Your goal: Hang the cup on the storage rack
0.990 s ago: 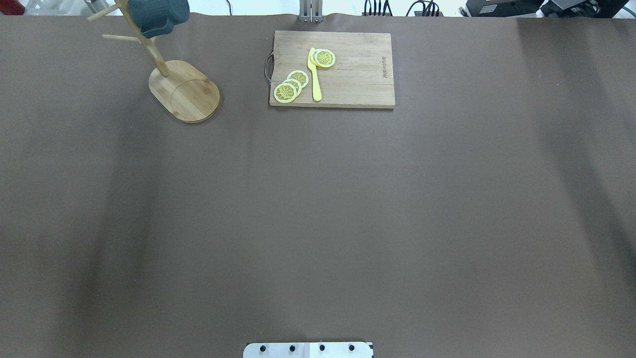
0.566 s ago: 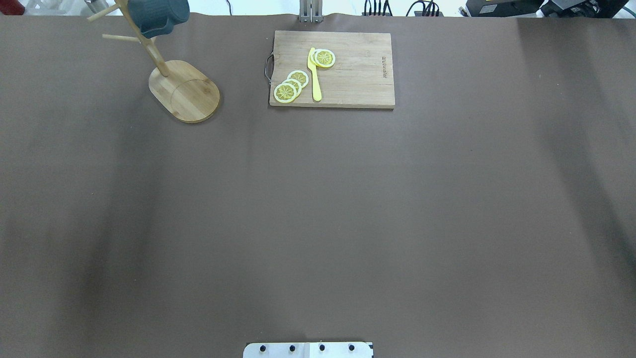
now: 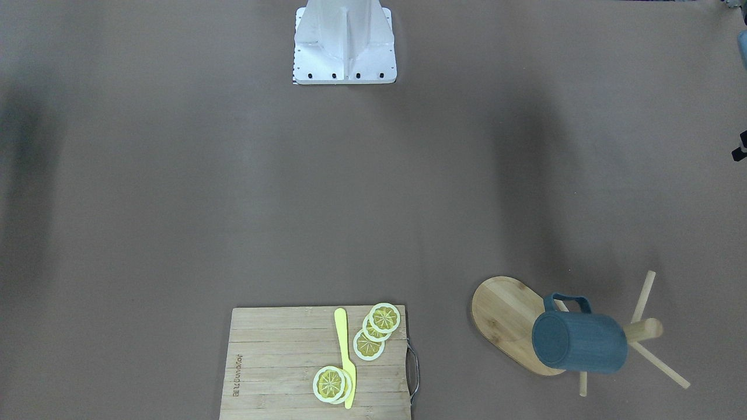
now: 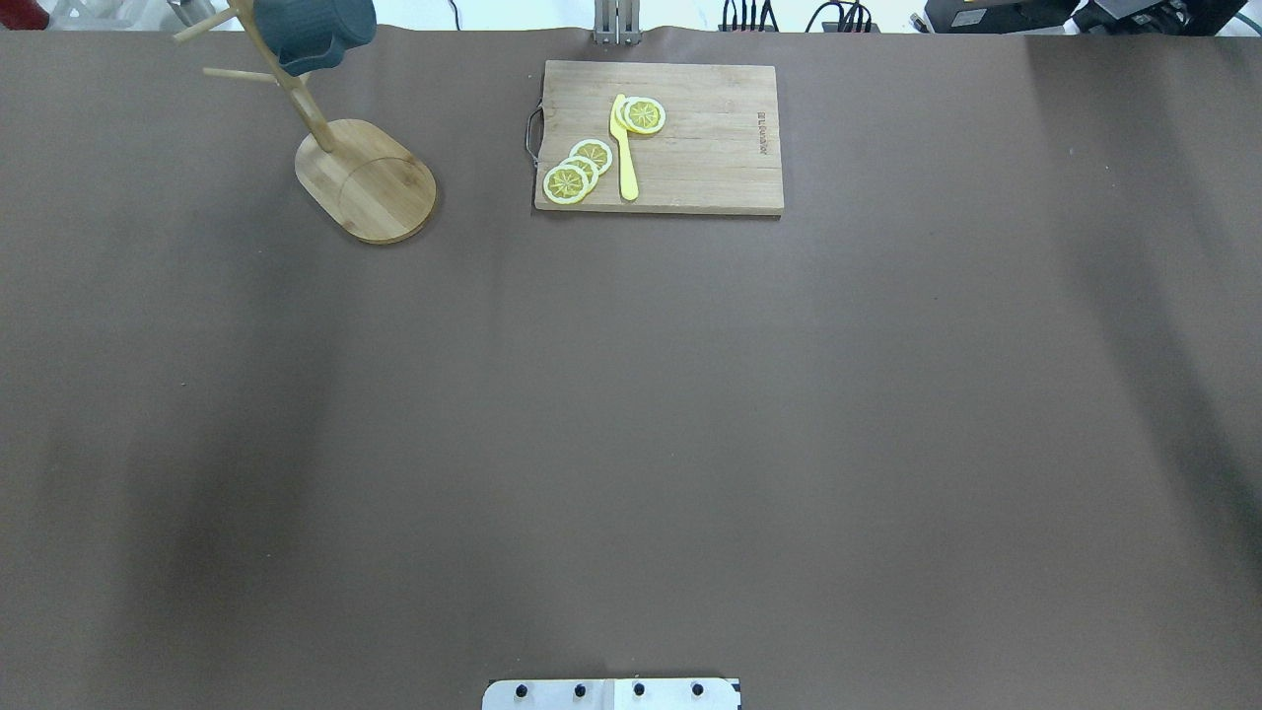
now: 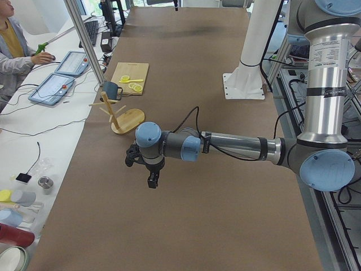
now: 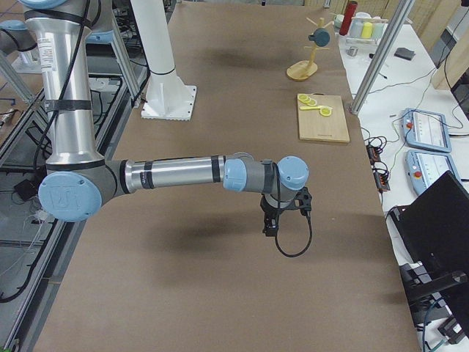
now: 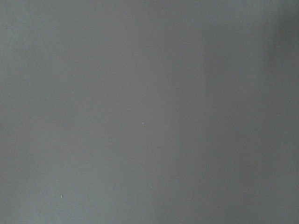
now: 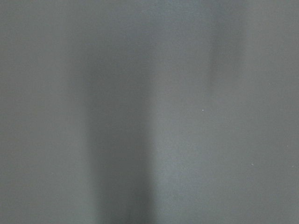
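The slate-blue cylindrical mug (image 3: 580,341) is up on the light bamboo mug tree (image 3: 502,309), loop handle over a thin peg, near the bench's far left corner. Both the left gripper (image 5: 151,182) and right gripper (image 6: 268,227) hover over bare bench, well apart from it. Honestly can't tell whether either one's jaws are released or clenched.

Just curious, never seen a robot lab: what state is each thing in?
storage rack, upright on the table
cup, hangs sideways on it, nothing gripping it
cutting board, lying flat
lemon slices, lying on the board
knife, flat on the board
left gripper, above bare table; open or shut unclear
right gripper, above bare table; open or shut unclear
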Controlling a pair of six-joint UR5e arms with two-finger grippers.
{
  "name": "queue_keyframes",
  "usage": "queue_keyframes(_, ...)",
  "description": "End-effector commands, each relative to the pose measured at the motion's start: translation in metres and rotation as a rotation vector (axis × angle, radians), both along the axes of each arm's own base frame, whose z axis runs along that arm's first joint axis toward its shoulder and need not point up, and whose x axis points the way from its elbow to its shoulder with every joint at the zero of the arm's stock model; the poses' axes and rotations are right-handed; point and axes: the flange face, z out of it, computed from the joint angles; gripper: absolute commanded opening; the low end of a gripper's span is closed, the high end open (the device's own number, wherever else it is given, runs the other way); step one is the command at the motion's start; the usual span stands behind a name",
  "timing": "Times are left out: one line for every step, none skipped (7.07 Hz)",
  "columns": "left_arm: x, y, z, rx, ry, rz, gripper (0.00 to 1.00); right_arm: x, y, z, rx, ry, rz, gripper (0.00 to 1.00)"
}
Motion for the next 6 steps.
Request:
queue_keyframes(0.0011, -0.0008, -0.0083, 0.010, 0.023, 0.001, 0.98, 0.0095, -0.0039, -0.0090, -0.015, 0.001, 0.050, 1.00)
queue_keyframes(0.0017, 0.0005, -0.0039, 0.003, 0.022, 0.003, 0.98, 0.0098, -0.0059, -0.0102, -0.011, 0.007, 0.050, 1.00)
queue_keyframes(0.0017, -0.0028, -0.0050, 0.006, 0.018, 0.002, 0.98, 0.0109, -0.0047, -0.0150, -0.002, 0.009, 0.053, 1.00)
queue_keyframes(0.0020, -0.0028, -0.0076, 0.011, 0.023, 0.004, 0.98, 0.0124, -0.0053, -0.0144, -0.003, 0.009, 0.056, 1.00)
queue_keyframes(0.0020, -0.0028, -0.0084, 0.013, 0.023, 0.004, 0.98, 0.0116, -0.0060, -0.0159, 0.000, 0.009, 0.055, 1.00)
queue_keyframes(0.0030, -0.0049, -0.0116, 0.020, 0.024, 0.006, 0.98, 0.0116, -0.0060, -0.0145, -0.003, 0.009, 0.055, 1.00)
